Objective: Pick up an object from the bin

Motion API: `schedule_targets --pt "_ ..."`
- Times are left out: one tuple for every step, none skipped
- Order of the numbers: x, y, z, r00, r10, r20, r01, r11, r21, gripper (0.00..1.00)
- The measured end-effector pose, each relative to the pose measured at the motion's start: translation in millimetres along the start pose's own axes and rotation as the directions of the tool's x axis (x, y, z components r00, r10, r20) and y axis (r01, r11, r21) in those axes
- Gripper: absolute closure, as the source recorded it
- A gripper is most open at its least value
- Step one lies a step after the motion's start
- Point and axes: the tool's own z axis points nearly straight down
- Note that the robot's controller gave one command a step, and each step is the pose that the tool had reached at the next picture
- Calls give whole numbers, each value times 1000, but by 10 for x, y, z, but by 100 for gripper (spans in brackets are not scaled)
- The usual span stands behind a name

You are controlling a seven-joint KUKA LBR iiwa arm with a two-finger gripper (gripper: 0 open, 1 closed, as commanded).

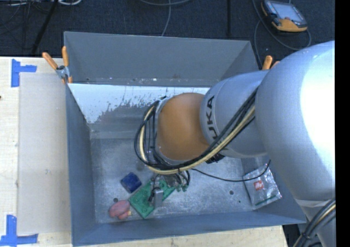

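Okay, grey bin (82, 175), arm (284, 115) in from the right, orange cover (180, 128) low over the floor. Clear packet (261, 186) front right. Fingers (157, 192) down at green flat piece (142, 203), front left; can't tell if wide or narrow. Blue block (130, 181) just beside, pink lump (119, 209) at its left end.

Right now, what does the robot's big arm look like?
It is a fat, rounded, silver-grey metal arm with dark KUKA letters on its wrist. A smooth orange dome cover caps the end, and black and yellow cables loop around that cover.
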Motion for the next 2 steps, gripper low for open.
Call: schedule_targets --pt "-16 -4 -59 1000 3 -1 -3 1000 -1 100" --pt "137 -18 -1428 1000 3 17 -3 1000 -1 100"
